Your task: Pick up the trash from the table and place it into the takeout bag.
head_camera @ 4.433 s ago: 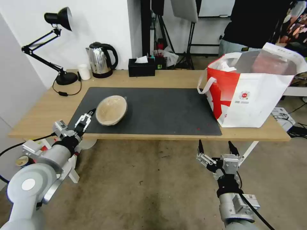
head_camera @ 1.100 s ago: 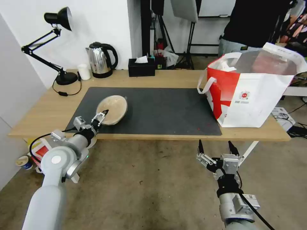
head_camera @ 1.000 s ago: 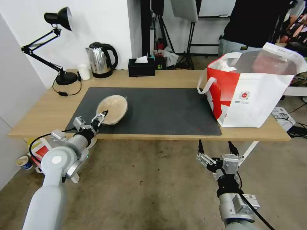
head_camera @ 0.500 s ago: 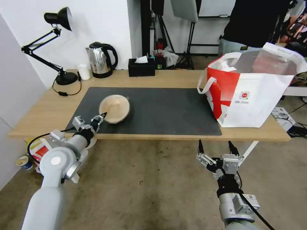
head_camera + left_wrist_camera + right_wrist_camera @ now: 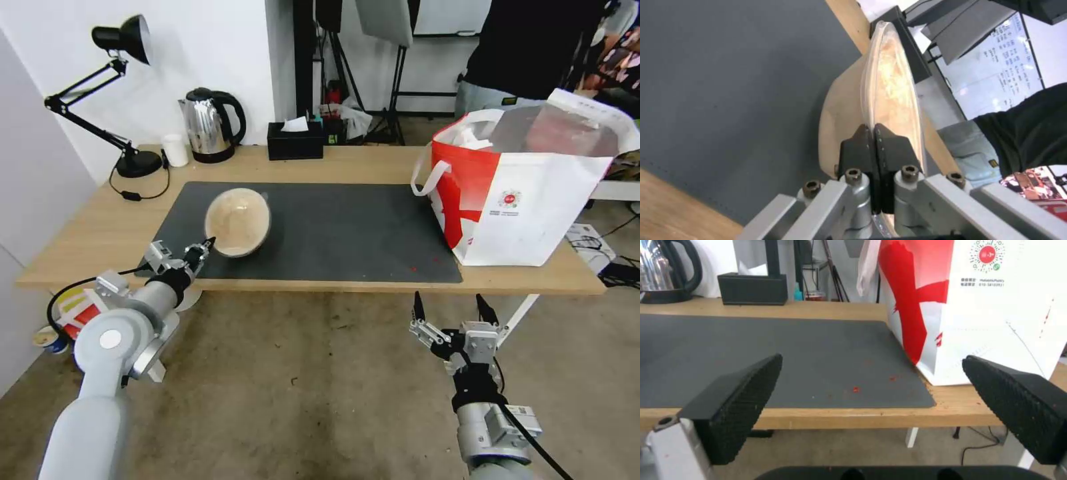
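A long light-wood bench (image 5: 93,227) with white legs carries a large dark grey rectangular mat (image 5: 333,227); bare concrete floor (image 5: 300,387) lies before it. At its right end stands the large boxy white takeout bag (image 5: 533,200) with a red side panel. The beige paper bowl (image 5: 238,222) is tilted up on edge over the mat's left part, its rim pinched by the left tool (image 5: 200,252), fingers pressed together on it. The right tool (image 5: 450,310) hangs below the bench edge, fingers spread wide, holding nothing.
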`<state>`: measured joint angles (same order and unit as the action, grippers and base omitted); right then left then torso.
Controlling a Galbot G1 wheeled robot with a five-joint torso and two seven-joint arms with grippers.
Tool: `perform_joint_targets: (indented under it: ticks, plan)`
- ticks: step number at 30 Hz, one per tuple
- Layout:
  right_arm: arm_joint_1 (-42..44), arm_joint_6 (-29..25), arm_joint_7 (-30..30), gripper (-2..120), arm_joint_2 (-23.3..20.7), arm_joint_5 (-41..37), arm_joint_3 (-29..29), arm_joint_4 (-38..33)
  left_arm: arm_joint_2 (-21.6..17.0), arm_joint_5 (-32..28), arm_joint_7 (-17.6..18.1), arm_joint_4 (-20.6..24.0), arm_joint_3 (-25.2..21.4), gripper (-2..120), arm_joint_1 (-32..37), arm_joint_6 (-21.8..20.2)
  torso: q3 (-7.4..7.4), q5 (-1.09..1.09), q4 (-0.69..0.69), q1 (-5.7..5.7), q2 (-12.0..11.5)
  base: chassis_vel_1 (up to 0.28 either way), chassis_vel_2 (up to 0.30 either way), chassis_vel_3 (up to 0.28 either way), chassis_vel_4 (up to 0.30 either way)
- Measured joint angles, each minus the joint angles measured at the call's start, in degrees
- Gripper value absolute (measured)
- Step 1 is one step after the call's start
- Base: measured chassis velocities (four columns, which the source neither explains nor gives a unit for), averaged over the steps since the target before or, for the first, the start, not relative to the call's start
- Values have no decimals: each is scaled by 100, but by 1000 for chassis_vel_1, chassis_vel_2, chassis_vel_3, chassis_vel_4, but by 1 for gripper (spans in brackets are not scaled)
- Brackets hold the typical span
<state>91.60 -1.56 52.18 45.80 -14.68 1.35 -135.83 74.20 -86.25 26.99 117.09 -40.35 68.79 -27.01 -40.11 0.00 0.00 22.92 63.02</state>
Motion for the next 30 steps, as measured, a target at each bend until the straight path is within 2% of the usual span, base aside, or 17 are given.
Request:
perform_joint_targets:
  ticks: [8, 14, 23, 25, 30]
  plan:
    - [0, 0, 0, 100, 0, 0, 0, 0, 5, 74, -120, -7, -2, 0, 44, 66, 0, 0, 0, 0, 0, 0, 0, 0, 0]
    - [0, 0, 0, 100, 0, 0, 0, 0, -40, -1, -208, 198, 2, 0, 43, 130, 0, 0, 0, 0, 0, 0, 0, 0, 0]
    - [0, 0, 0, 100, 0, 0, 0, 0, -382, -240, -505, 365, 19, 0, -120, 313, 0, -1, 0, 0, 0, 0, 0, 0, 0]
    - [0, 0, 0, 100, 0, 0, 0, 0, -628, -334, -663, 335, 134, 0, -324, 377, 0, 0, 0, 0, 0, 0, 0, 0, 0]
    - [0, 0, 0, 100, 0, 0, 0, 0, -870, -422, -872, 268, 313, 0, -675, 431, 0, 0, 0, 0, 0, 0, 0, 0, 0]
